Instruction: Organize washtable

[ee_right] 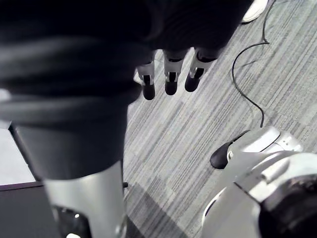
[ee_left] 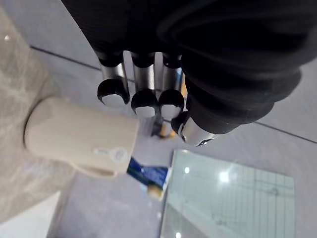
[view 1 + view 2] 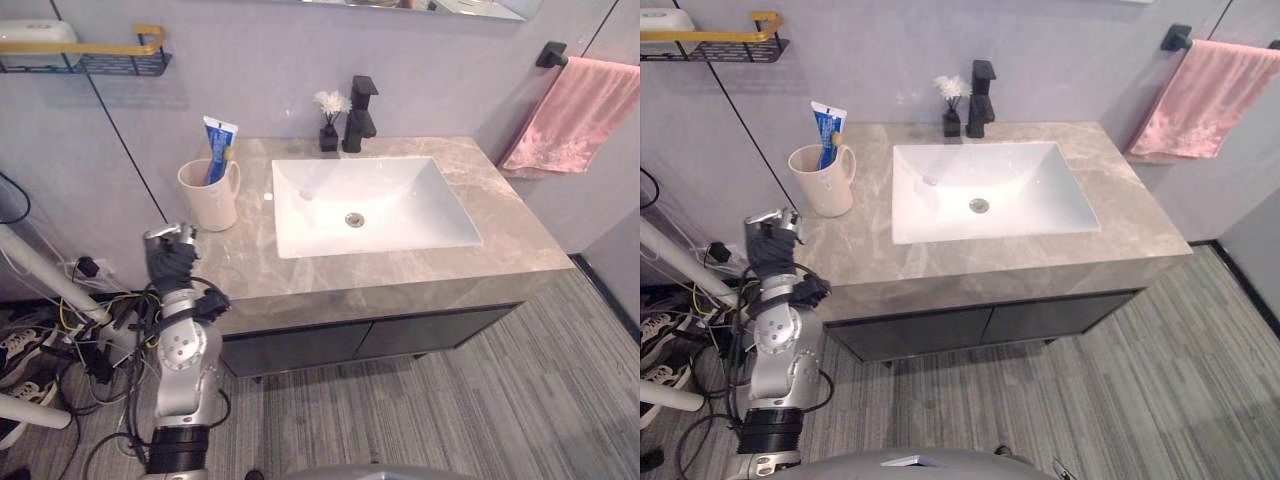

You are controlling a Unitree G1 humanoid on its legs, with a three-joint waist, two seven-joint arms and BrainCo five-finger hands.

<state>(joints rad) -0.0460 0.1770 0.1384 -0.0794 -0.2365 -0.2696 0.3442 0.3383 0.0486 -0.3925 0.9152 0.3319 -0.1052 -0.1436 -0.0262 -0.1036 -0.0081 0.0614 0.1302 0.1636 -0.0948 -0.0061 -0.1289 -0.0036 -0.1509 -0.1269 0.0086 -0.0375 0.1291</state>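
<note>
A cream mug (image 3: 208, 195) stands on the left end of the marble washtable (image 3: 500, 240). A blue toothpaste tube (image 3: 218, 148) sticks out of it. My left hand (image 3: 170, 255) is raised at the table's left edge, just in front of the mug and apart from it. Its fingers (image 2: 143, 91) are relaxed and hold nothing, and past them the left wrist view shows the mug (image 2: 79, 136) and the tube (image 2: 146, 173). My right hand (image 1: 171, 74) hangs low over the striped floor, fingers loose and empty.
A white basin (image 3: 430, 215) fills the table's middle, with a black tap (image 3: 358, 115) and a small black vase of white flowers (image 3: 330, 120) behind it. A pink towel (image 3: 580, 115) hangs at the right wall. A wire shelf (image 3: 90, 60) is mounted at upper left. Shoes (image 3: 15, 345) lie on the floor at left.
</note>
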